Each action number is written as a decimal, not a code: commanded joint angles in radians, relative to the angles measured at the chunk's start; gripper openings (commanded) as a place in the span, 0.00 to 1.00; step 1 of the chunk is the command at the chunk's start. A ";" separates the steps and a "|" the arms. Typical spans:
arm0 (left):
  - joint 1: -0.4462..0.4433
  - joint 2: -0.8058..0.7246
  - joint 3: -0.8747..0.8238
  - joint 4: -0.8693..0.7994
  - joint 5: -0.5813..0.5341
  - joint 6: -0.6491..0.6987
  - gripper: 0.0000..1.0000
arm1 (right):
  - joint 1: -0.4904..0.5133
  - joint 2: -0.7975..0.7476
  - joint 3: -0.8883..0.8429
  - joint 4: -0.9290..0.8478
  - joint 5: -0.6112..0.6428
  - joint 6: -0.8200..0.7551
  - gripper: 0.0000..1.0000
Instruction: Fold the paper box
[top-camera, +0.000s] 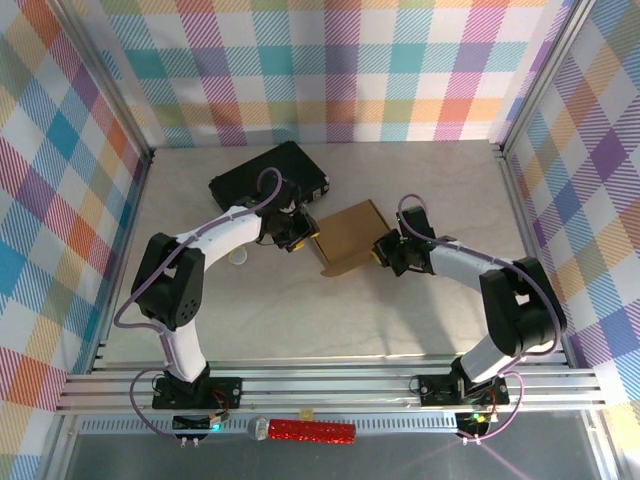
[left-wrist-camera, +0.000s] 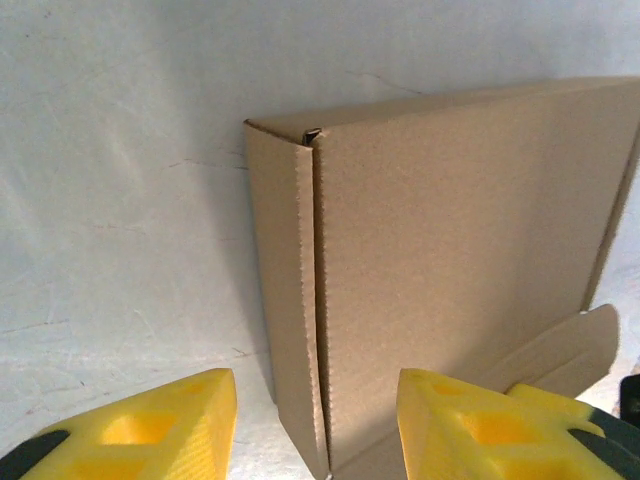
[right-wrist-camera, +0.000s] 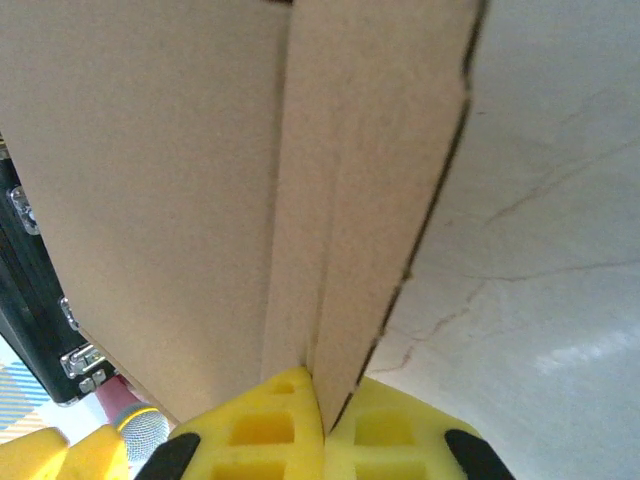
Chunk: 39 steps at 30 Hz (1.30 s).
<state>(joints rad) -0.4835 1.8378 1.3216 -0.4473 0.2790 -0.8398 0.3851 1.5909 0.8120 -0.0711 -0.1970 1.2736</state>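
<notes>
We're mid-fold here, folks. The plain brown corrugated cardboard box (top-camera: 350, 232) sits in the middle of the overhead view on the pale, scuffed tabletop (top-camera: 300, 310). The black hard-shell case (top-camera: 268, 180) is just up and left of it. The box already reads as a shallow rectangle with its top panel down, so we'd say the walls are formed and we're at the closing stage.

At the box's right edge, the right gripper (right-wrist-camera: 322, 420) has its tips pressed together, pinching a thin cardboard panel that runs down between them at the bottom of its wrist view. On the opposite side, the left gripper (left-wrist-camera: 318, 430) has its jaws apart. Its blocky yellow fingers (left-wrist-camera: 185, 425) sit along the bottom edge of the frame, with the box's corner seam lined up between them. They look clear of the board.

The cardboard is matte kraft with faint ribbing and a slightly ragged die-cut edge along that seam. A rounded tuck flap (left-wrist-camera: 565, 345) pokes out loose at the lower right.

Next we figure that flap needs tucking in while the right side holds steady. This thin board creases easily, so it calls for a gentle squeeze.
</notes>
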 joint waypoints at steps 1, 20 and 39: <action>-0.005 0.016 0.045 -0.043 0.006 0.026 0.45 | -0.002 0.096 -0.010 -0.122 -0.014 -0.031 0.00; 0.004 0.166 0.399 -0.439 -0.053 0.438 0.54 | -0.095 0.190 0.255 -0.364 -0.217 -0.574 0.00; -0.045 0.109 0.322 -0.402 -0.139 0.346 0.57 | -0.124 0.156 0.324 -0.444 -0.279 -0.692 0.19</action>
<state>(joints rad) -0.5137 2.0708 1.6791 -0.8543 0.1810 -0.4160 0.2676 1.7645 1.1069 -0.4805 -0.4866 0.5873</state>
